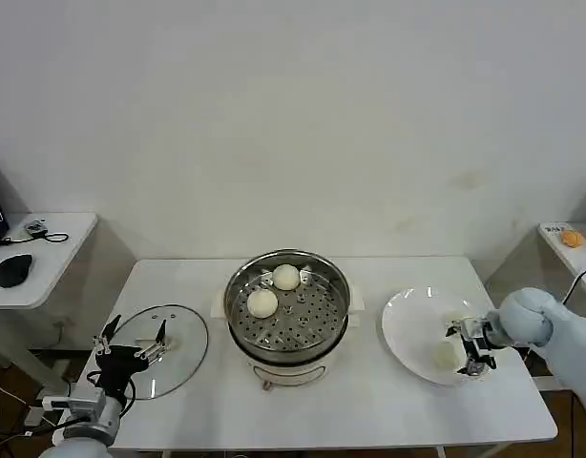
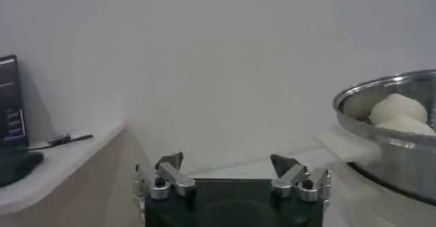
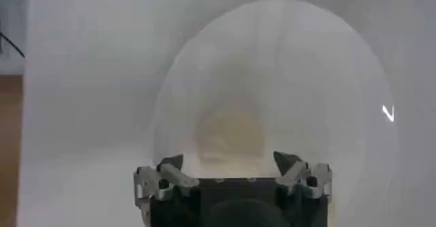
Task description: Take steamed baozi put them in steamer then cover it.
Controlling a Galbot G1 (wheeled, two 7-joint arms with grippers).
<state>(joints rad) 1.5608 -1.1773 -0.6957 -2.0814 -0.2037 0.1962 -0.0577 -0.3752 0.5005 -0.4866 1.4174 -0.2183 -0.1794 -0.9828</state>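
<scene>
Two small round cream-white steamed baozi sit in the steamer (image 1: 288, 310), a round shiny stainless-steel pot with a perforated basket tray on a white base, at table centre. One bun (image 1: 286, 277) lies toward the far rim, the other (image 1: 261, 303) on the robot's left side of the tray; the two are near each other, not touching. In the left wrist view both buns (image 2: 397, 109) show above the steel rim (image 2: 381, 88).

Two more cream-white buns lie on the flat round white plate (image 1: 408, 324), to the right of the pot. The right gripper (image 1: 474, 358) hangs low over this plate, right by the buns. In the right wrist view its fingers (image 3: 170, 163) stand spread apart, one bun (image 3: 230, 134) just ahead of them, unheld.

The cover (image 1: 164, 348), a round clear glass lid with a metal rim, lies flat on the white table (image 1: 369, 420), left of the pot and apart from it. The left gripper (image 1: 131, 348) sits at the lid's near left edge, fingers (image 2: 170, 161) apart, holding nothing.
</scene>
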